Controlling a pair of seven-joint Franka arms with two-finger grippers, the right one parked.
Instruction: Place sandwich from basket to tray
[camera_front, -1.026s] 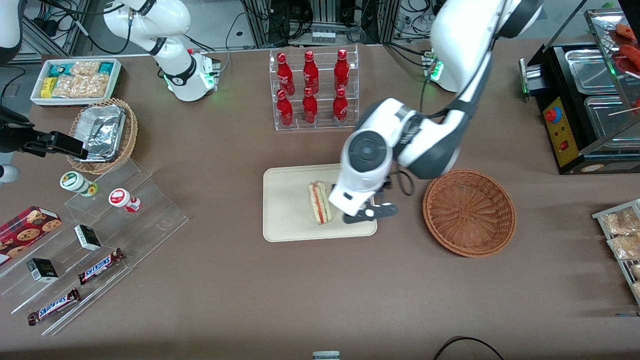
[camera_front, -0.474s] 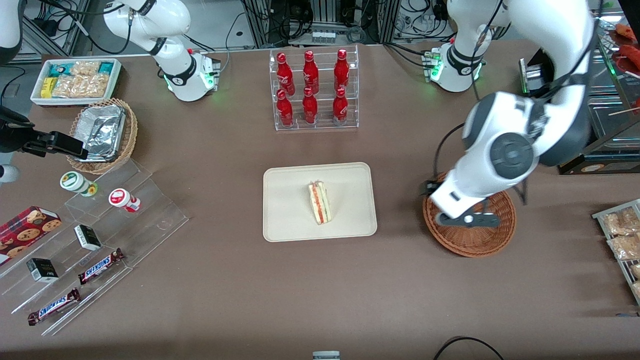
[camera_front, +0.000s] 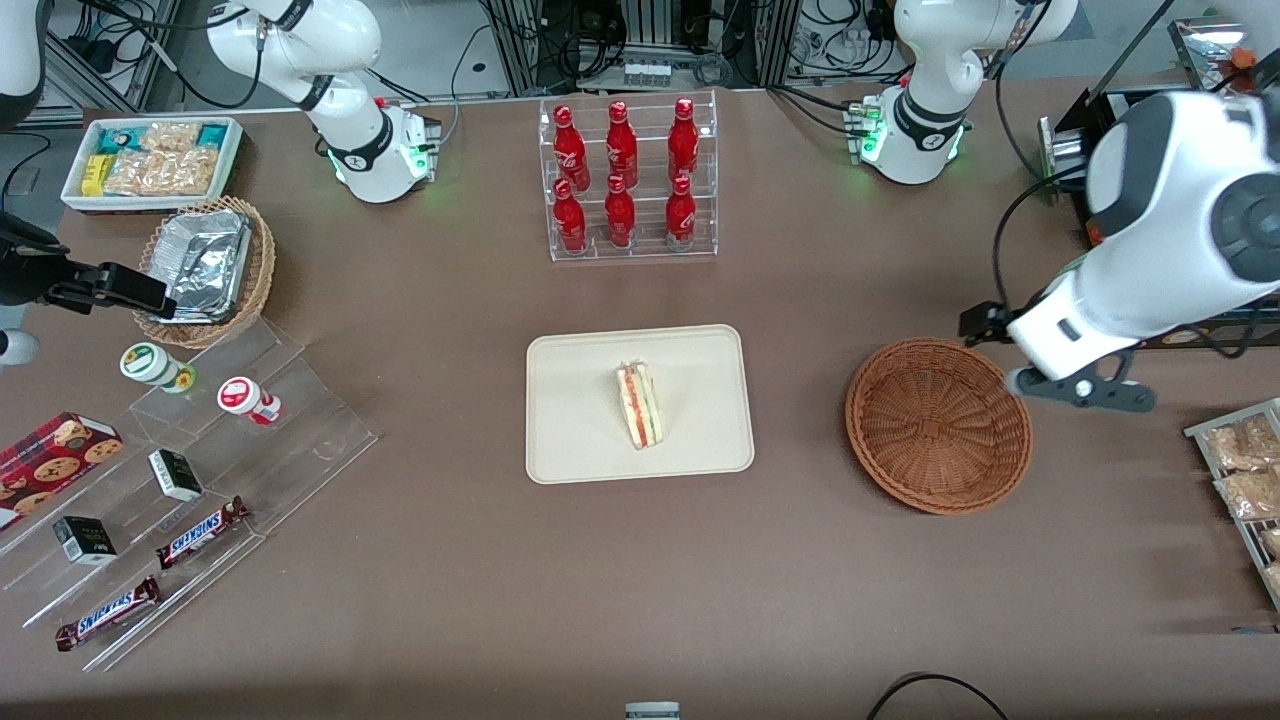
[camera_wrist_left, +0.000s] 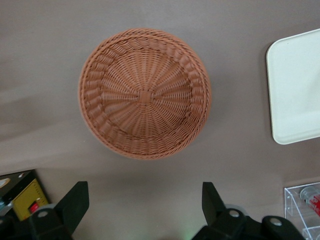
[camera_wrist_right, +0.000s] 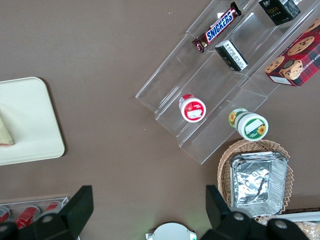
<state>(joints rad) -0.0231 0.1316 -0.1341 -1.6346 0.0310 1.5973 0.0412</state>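
Note:
The sandwich, a pale wedge with red and green filling, lies on the cream tray in the middle of the table. The round reddish-brown basket stands beside the tray toward the working arm's end, and nothing is in it. My left gripper hovers over the table just outside the basket's rim, farther toward the working arm's end. It is open with nothing between its fingers. The left wrist view looks down on the basket and a corner of the tray.
A clear rack of red bottles stands farther from the front camera than the tray. A black food warmer and a rack of snack packets flank the gripper. Acrylic steps with snacks and a tan foil basket lie toward the parked arm's end.
My gripper has left the tray, passed over the basket and now hangs past its rim toward the working arm's end. The sandwich has stayed put on the tray.

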